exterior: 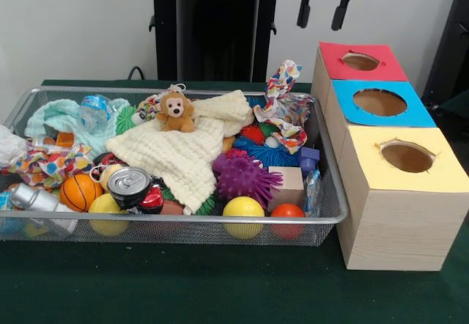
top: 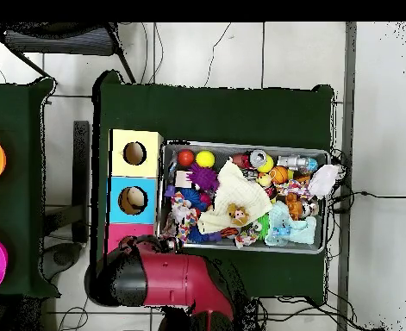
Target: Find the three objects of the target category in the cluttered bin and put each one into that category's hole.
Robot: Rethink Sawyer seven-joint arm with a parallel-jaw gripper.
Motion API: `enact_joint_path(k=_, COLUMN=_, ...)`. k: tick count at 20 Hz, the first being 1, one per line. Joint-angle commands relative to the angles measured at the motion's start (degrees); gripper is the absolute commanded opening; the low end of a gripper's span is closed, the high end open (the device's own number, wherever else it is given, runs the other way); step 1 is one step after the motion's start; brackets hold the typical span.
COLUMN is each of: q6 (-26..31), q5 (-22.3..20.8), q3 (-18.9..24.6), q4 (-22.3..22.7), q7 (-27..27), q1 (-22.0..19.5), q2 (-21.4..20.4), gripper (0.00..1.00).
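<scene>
Pincer (exterior: 321,12) hangs at the top of the front view, right of centre, its two dark fingers spread apart and holding nothing, high above the tabletop (exterior: 220,287).

Nearest the camera in that view, at the left end of the wire bin (exterior: 183,225), one dotted cloth (exterior: 45,164) lies bunched low among an orange ball and a can, far across the frame from the pincer. Further back, near the stuffed monkey, a second dotted cloth (exterior: 149,107) shows only as a small patch beside the cream waffle cloth (exterior: 183,152); most of it is buried. At the bin's far right corner, the third dotted cloth (exterior: 284,108) stands up tall, draped with its long axis running nearly vertical in the frame.

That third piece lies almost straight below the pincer and a little left, so it looks the easiest first pick: a plain descent should meet its raised top.

Right of the bin, the yellow-topped box carries the target hole (exterior: 407,157), the nearest of the three boxes, lower right of the pincer.
</scene>
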Motion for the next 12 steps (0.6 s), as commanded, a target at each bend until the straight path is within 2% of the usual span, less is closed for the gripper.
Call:
enact_joint_path(k=1, q6=-8.55, q5=1.43, q3=1.52, q4=-1.88, q7=11.63, q1=-4.51, q2=6.22, gripper=1.00)
enact_joint_path(k=4, q6=-11.02, q5=2.00, q3=1.94, q4=-1.71, q7=12.73, q1=-5.07, q2=8.57, gripper=1.00)
enact_joint_path(k=9, q6=-18.90, q5=3.46, q3=2.70, q4=-0.50, q7=15.29, q1=-5.53, q2=14.48, gripper=1.00)
enact_joint_path(k=12, q6=-21.93, q5=4.69, q3=1.53, q4=-0.26, q7=16.62, q1=-4.33, q2=17.13, gripper=1.00)
